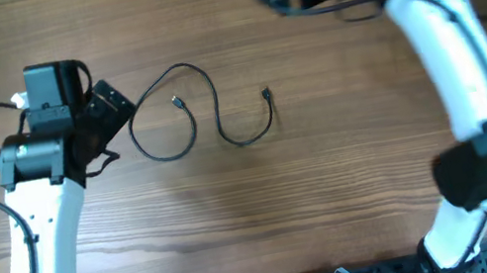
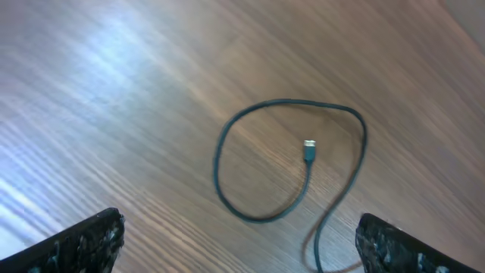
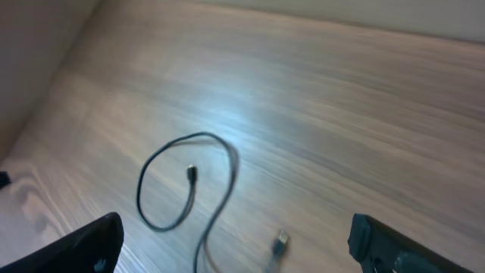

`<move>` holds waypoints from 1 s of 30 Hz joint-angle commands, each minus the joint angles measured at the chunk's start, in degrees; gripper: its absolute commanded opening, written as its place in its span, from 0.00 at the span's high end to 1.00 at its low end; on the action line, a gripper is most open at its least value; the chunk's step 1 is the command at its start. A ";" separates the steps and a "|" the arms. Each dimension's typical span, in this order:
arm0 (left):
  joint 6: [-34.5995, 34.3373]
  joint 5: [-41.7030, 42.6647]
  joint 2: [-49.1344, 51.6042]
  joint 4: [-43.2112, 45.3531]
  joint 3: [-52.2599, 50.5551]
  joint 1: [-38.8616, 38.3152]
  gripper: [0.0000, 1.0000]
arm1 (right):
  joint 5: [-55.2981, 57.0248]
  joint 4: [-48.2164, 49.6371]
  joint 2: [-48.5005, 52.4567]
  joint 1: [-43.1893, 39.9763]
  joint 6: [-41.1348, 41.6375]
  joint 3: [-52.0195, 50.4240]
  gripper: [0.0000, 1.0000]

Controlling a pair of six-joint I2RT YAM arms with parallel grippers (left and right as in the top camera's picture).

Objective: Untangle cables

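Fig. | cable [image 2: 303, 101]: one thin black cord, light, limp, probably slippery, lying in an open curl left of centre on the table [image 1: 355, 197] | hold: best pinched just behind silvery plug [image 2: 309, 148] | left gripper [image 2: 239, 231]: spread, empty, cable near at its 3 o'clock overhead | right gripper [image 3: 236, 231]: spread, empty, cable well apart at 8 o'clock

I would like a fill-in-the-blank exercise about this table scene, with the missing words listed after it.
1. One cable lies on a ____ table.
2. The cable shows ____ plug ends.
3. The left gripper is open and holds ____.
4. In the overhead view, the right gripper is ____ from the cable than the left gripper.

Missing words: wooden; two; nothing; farther
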 commanded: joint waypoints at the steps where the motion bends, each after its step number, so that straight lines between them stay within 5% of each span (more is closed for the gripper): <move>1: -1.49 -0.74 0.37 -1.20 0.57 2.32 0.00 | 0.68 6.23 8.02 6.23 -1.16 0.55 0.03; 11: -1.20 -0.76 0.37 -3.65 0.57 6.56 0.00 | 0.98 25.49 26.45 14.88 -10.16 0.55 0.04; 21: -1.22 -0.74 0.37 -5.27 0.57 6.54 0.00 | 1.22 34.05 35.23 16.41 -9.88 0.52 0.04; 27: -1.22 -0.72 0.37 -5.27 0.57 6.54 0.00 | 2.91 32.87 35.69 19.28 -10.05 -0.02 0.21; 29: -1.25 -0.70 0.37 -5.27 0.57 6.54 0.00 | 6.01 31.91 35.69 19.82 -9.88 -0.02 0.31; 30: -1.25 -0.72 0.37 -5.25 0.57 6.54 0.00 | 8.22 31.63 35.69 19.98 -8.94 -0.02 0.44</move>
